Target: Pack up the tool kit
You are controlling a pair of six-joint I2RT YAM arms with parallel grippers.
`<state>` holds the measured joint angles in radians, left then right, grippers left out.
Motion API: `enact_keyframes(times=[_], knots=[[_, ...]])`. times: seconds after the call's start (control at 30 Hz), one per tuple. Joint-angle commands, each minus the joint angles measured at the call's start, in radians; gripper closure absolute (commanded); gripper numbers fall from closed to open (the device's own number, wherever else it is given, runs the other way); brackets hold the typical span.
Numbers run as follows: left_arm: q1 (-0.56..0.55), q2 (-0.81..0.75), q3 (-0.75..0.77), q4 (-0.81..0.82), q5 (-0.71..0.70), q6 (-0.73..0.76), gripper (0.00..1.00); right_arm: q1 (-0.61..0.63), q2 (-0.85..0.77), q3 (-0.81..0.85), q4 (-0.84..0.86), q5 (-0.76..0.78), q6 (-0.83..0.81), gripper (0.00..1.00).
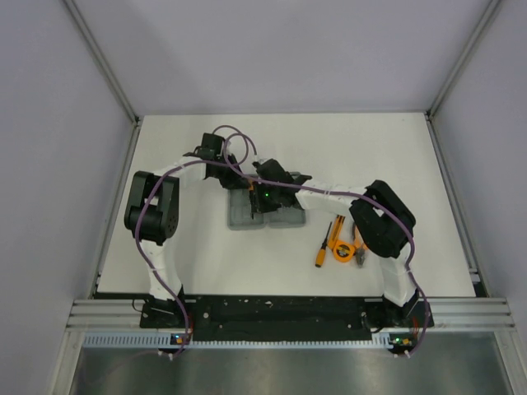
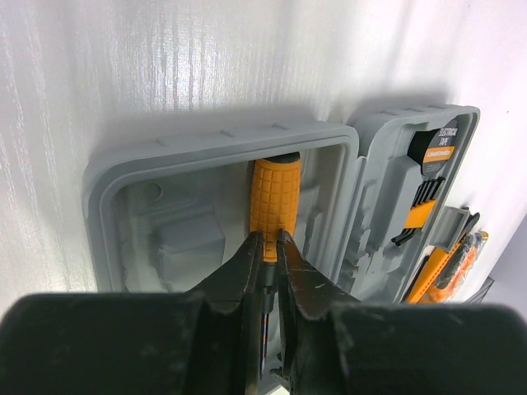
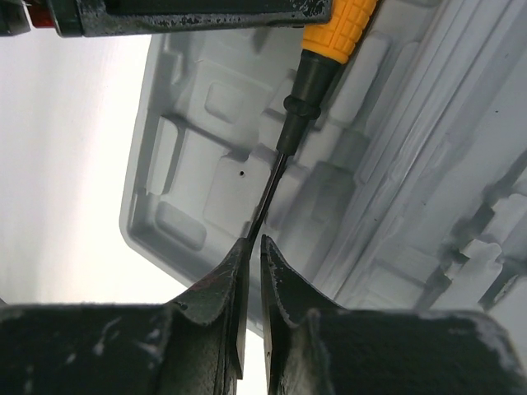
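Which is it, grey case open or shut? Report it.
Open. Both halves of the case lie spread flat, moulded insides up; the left gripper presses on an orange-handled screwdriver within one half.

1. The place is a robotics lab test cell, built for machines rather than for living.
2. Along the bottom of the top view, a left arm (image 1: 152,214) and a right arm (image 1: 383,222) stand bolted to a black base plate (image 1: 280,311).
3. Aluminium profile rails (image 1: 99,313) frame that bottom edge, with a slotted cable duct (image 1: 247,339) just below them.
4. Plain grey panels (image 1: 288,49) close in the white table (image 1: 370,148) at the back and sides, and meet at metal corner posts (image 1: 103,58) in the upper left and upper right.
5. Purple cables (image 1: 148,247) loop openly along the arms.
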<state>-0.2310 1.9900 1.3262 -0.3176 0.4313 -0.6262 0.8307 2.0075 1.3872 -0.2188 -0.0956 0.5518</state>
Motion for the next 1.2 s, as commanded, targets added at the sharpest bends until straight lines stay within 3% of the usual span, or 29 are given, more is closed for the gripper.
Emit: enact_keyframes(times=[0.0,0.77,1.03,1.17], knots=[[-0.002,0.030,0.008,-0.026,-0.019,0.010,0.85,0.013,0.011,-0.002,0.015,-0.003,0.007,0.91],[-0.002,0.041,-0.010,-0.005,0.017,0.002,0.82,0.025,0.024,-0.002,-0.001,0.023,0.040,0.91],[-0.002,0.036,-0.009,-0.008,0.011,0.003,0.80,0.027,-0.042,0.012,0.001,0.065,0.031,0.77],[-0.002,0.038,-0.007,-0.011,0.007,0.003,0.79,0.025,-0.059,0.021,-0.005,0.082,0.030,0.76]])
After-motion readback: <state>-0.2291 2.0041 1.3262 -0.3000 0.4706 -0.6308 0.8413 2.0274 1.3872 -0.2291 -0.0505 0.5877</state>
